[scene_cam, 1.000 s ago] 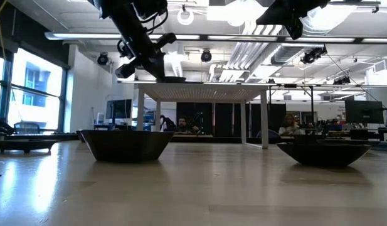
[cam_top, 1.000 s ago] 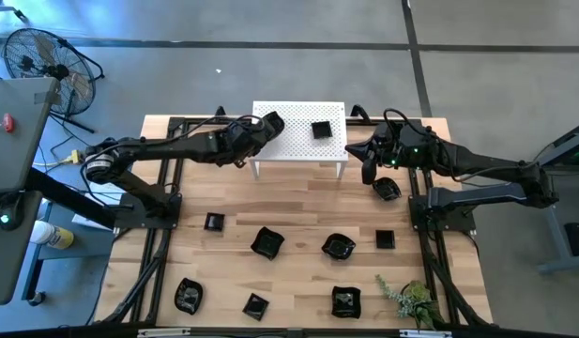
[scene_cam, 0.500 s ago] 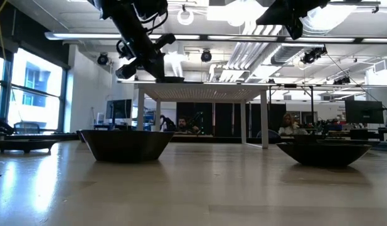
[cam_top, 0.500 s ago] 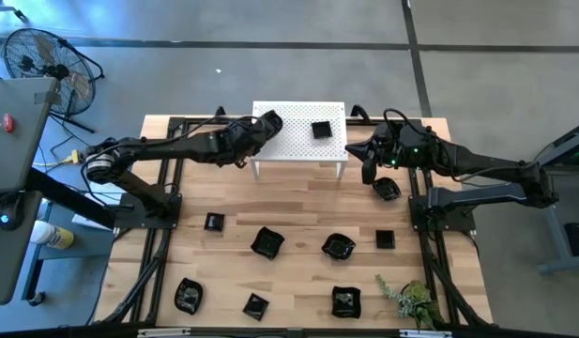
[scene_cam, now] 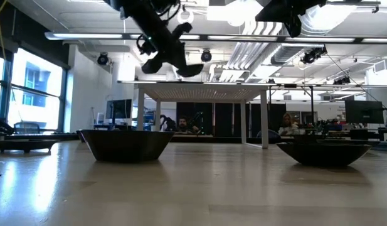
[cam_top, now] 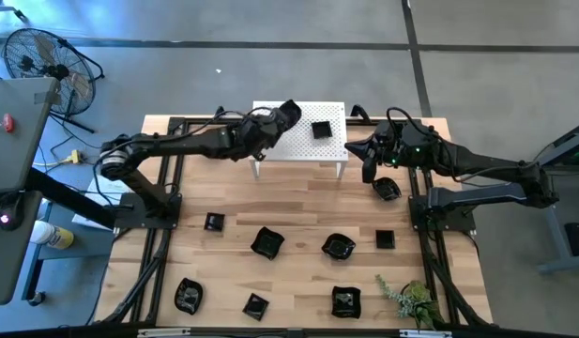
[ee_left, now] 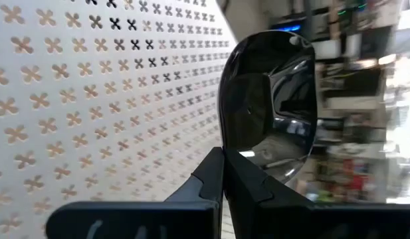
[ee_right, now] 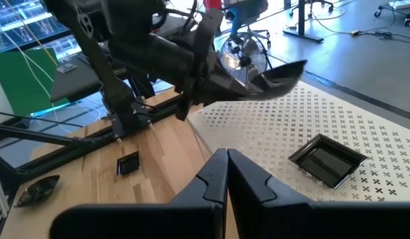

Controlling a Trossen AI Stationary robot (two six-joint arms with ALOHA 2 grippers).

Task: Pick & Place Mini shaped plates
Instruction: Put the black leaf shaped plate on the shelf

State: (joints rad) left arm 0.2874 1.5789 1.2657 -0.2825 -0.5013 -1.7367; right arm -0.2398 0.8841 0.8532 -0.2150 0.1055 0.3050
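Observation:
My left gripper (cam_top: 278,116) is shut on a glossy black mini plate (ee_left: 271,99), held over the left part of the white perforated stand (cam_top: 298,141). The same plate shows in the right wrist view (ee_right: 279,74) and in the low view (scene_cam: 189,70). A square mini plate (cam_top: 320,129) lies flat on the stand's top. Several more mini plates (cam_top: 267,242) rest on the wooden table. Beside the stand's right end, my right gripper (cam_top: 368,171) hangs shut with nothing in it (ee_right: 226,166). My left gripper pinches the plate's rim (ee_left: 235,154) between its two fingers, at the edge nearest the wrist. The fingers come from the table's left, slanting a little downward. The plate is lifted clear of the stand's top and sits tilted, its hollow turned sideways.
One mini plate (cam_top: 388,189) lies just below my right gripper. A green sprig (cam_top: 406,299) lies at the near right corner. A fan (cam_top: 45,61) stands off the table's left side. Bare wood runs between the stand and the rows of plates.
My left gripper has moved toward the table's right edge, farther in over the stand, and a little up, still shut on the plate. The plate has risen with it and now sits more tilted. My right arm has kept still.

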